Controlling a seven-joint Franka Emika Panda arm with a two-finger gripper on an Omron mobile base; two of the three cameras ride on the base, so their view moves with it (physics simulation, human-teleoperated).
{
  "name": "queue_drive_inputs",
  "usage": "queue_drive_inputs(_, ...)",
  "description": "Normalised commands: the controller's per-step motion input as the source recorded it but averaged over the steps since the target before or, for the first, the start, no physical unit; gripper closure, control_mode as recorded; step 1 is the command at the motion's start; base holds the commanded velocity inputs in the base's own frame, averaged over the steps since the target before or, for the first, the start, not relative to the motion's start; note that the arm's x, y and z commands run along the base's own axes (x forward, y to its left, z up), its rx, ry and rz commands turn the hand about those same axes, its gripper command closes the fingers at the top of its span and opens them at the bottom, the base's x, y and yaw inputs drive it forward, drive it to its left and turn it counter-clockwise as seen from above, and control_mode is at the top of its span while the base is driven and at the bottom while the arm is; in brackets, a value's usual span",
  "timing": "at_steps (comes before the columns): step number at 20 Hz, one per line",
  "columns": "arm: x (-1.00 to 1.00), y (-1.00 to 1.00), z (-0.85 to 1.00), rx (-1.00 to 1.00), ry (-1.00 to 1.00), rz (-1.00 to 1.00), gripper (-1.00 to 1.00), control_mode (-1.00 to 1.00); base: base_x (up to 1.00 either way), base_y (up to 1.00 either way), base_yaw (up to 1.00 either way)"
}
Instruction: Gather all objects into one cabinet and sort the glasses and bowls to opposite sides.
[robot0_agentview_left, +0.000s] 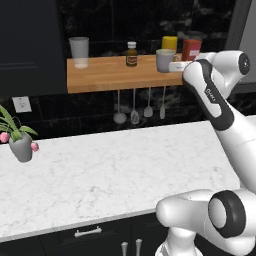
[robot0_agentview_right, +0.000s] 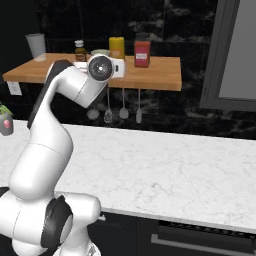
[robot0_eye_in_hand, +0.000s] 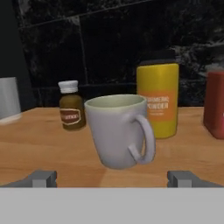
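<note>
Spread wide and holding nothing, the gripper (robot0_eye_in_hand: 112, 178) points straight at a pale grey mug (robot0_eye_in_hand: 119, 130) standing upright on the wooden shelf (robot0_eye_in_hand: 39, 144), its two fingertips (robot0_eye_in_hand: 41, 178) flanking the mug without touching. Behind the mug stand a small brown bottle (robot0_eye_in_hand: 71, 106) and a yellow canister (robot0_eye_in_hand: 158, 99), with what looks like a red container (robot0_eye_in_hand: 214, 104) at the right. From the left base view, the mug (robot0_agentview_left: 165, 60) sits just ahead of the arm's wrist on the shelf above the marble counter (robot0_agentview_left: 110, 175).

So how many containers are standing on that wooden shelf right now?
5. From the left end: a clear tumbler, a small brown bottle, a grey mug right before the open hand, a yellow canister behind it, and a red canister. The arm may hide more.
</note>
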Motion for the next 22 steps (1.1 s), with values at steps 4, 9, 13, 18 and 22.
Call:
queue_drive_inputs(4,0.47,-0.04,0.0,0.0,0.03,0.07,-1.0,-1.0,0.0,0.0,0.0)
queue_drive_inputs(9,0.27,0.0,0.0,0.0,0.01,0.08,-1.0,-1.0,0.0,0.0,0.0)
queue_drive_inputs(13,0.18,0.0,0.0,0.0,0.06,0.05,-1.0,-1.0,0.0,0.0,0.0)
queue_drive_inputs(18,0.06,0.0,0.0,0.0,0.08,0.03,-1.0,-1.0,0.0,0.0,0.0)
queue_drive_inputs(22,0.16,0.0,0.0,0.0,0.1,0.02,-1.0,-1.0,0.0,0.0,0.0)
